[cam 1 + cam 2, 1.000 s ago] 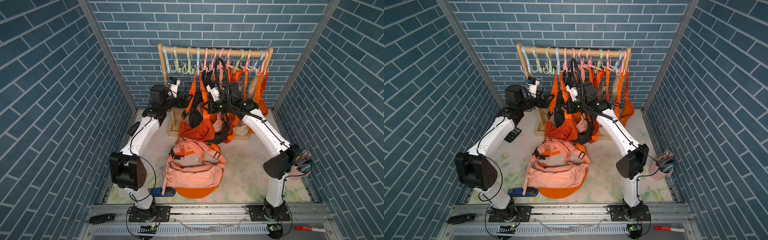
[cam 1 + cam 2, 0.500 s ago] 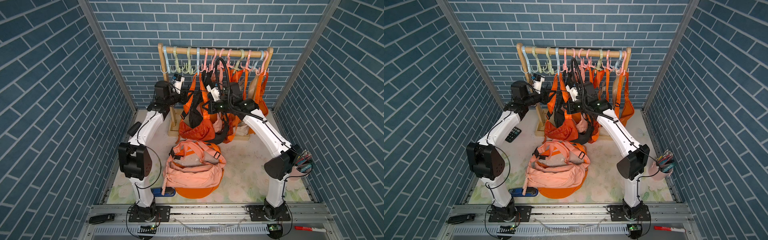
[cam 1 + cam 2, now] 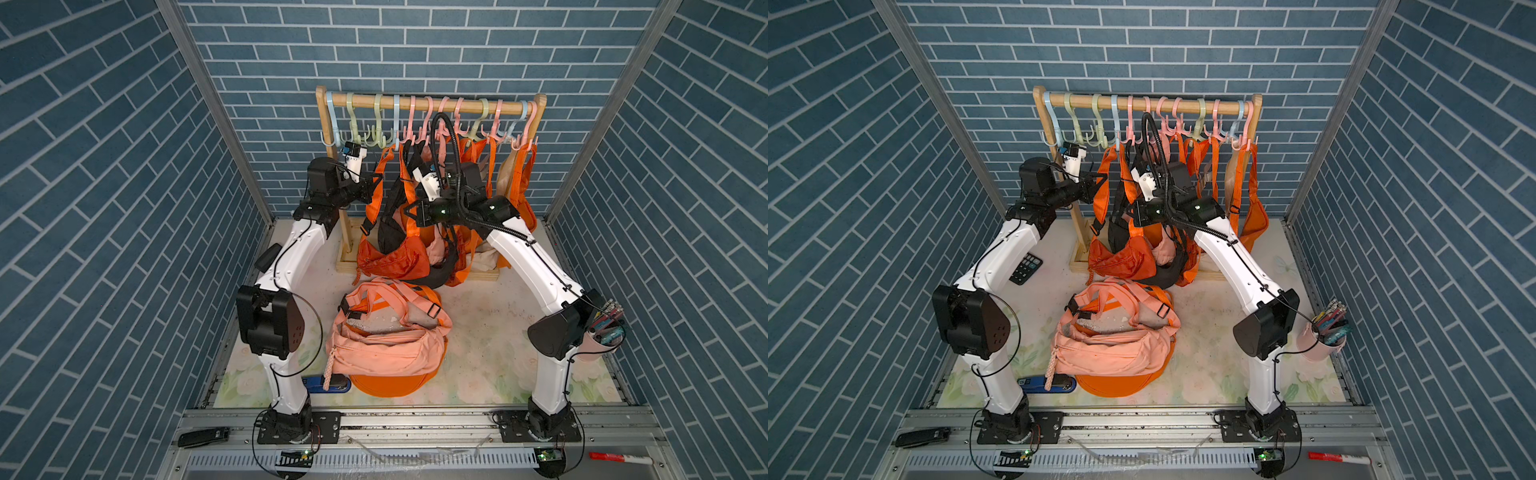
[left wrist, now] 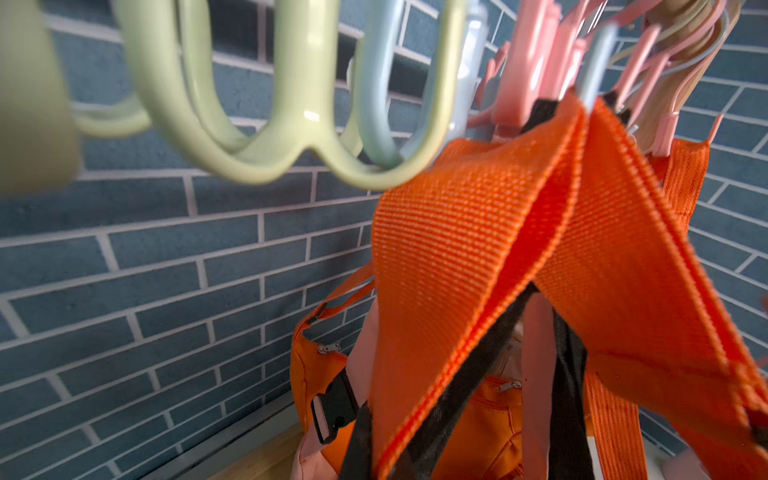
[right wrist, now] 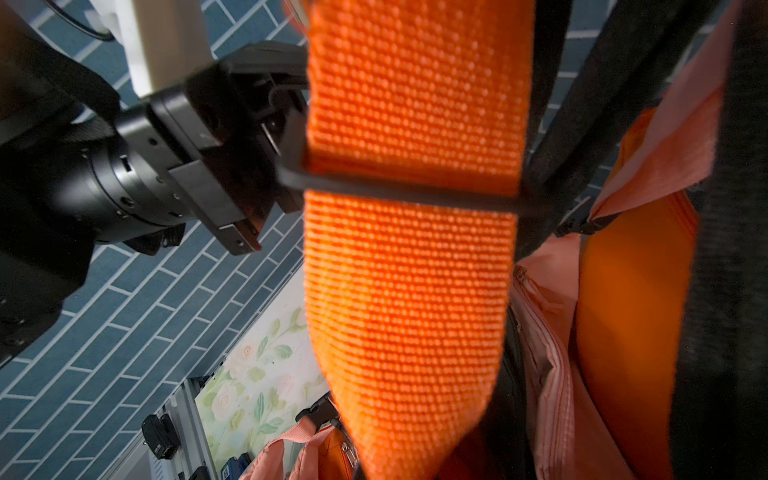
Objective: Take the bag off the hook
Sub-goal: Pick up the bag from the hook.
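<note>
Blue brick walls (image 3: 124, 166) box in the flowered table (image 3: 490, 332) I work on. Across the back stands a wooden rack (image 3: 436, 107), its rail strung with pastel hooks, and a cluster of orange, black and pink bags hangs from them. Nearer me a peach bag (image 3: 386, 349) lies slumped on a flat orange one on the table. The orange bag (image 3: 392, 259) I am after hangs at the left end of the cluster, its body low by the rack's base. Its orange strap (image 4: 457, 249) runs up to a pale blue hook (image 3: 397, 120) and is looped over it. My left claw (image 3: 376, 182) is pinched tight on one leg of that strap, below the hook. My right claw (image 3: 409, 212) is closed too, buried among the straps just beside. What it has hold of, if anything, I cannot tell.
</note>
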Motion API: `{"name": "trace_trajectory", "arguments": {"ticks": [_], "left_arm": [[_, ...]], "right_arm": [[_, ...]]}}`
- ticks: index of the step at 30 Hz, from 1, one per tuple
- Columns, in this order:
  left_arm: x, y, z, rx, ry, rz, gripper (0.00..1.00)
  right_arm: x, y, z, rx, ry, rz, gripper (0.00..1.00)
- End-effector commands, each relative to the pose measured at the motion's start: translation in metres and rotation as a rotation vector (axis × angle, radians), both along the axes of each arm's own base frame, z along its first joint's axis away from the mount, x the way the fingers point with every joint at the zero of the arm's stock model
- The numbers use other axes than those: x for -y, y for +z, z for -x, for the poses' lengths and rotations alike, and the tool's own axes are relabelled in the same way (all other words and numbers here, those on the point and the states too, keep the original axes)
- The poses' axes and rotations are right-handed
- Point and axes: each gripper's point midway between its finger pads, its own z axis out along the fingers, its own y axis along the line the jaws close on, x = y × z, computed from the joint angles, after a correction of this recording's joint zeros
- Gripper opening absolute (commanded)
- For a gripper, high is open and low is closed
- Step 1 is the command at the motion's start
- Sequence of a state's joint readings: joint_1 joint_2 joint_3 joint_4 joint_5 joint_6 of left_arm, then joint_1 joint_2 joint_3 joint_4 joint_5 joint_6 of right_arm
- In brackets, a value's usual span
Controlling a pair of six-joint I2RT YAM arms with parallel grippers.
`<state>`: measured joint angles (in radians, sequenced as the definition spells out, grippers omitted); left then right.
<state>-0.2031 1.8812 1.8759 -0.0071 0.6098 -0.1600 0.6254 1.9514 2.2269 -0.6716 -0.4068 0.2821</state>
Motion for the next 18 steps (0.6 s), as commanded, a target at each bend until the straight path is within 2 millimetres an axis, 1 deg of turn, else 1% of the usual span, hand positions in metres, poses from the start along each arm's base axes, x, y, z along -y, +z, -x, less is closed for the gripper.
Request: {"name": "trace_trajectory", "arguments": {"ticks": [1,5,10,12,15,18], "left_arm": [[-0.005,0.052,0.013,0.099,0.017,0.032,0.0],[-0.005,0.067,0.018,0.124,0.018,0.033,0.0],[-0.007,0.074,0.016,0.137,0.034,0.042,0.0],[-0.008,0.08,0.017,0.144,0.035,0.044,0.0],[-0.009,0.096,0.023,0.168,0.034,0.048,0.0],[-0.012,0.117,0.035,0.205,0.035,0.047,0.0]], "right_arm": [[-0.001,0.02,-0.001,0.048,0.024,-0.029,0.0],[-0.001,0.027,-0.008,0.062,0.018,-0.045,0.0],[0.001,0.03,-0.019,0.052,0.014,-0.064,0.0],[0.001,0.033,-0.02,0.049,0.015,-0.07,0.0],[0.004,0.043,-0.016,0.064,0.013,-0.08,0.0],[0.008,0.051,-0.01,0.074,0.013,-0.09,0.0]]}}
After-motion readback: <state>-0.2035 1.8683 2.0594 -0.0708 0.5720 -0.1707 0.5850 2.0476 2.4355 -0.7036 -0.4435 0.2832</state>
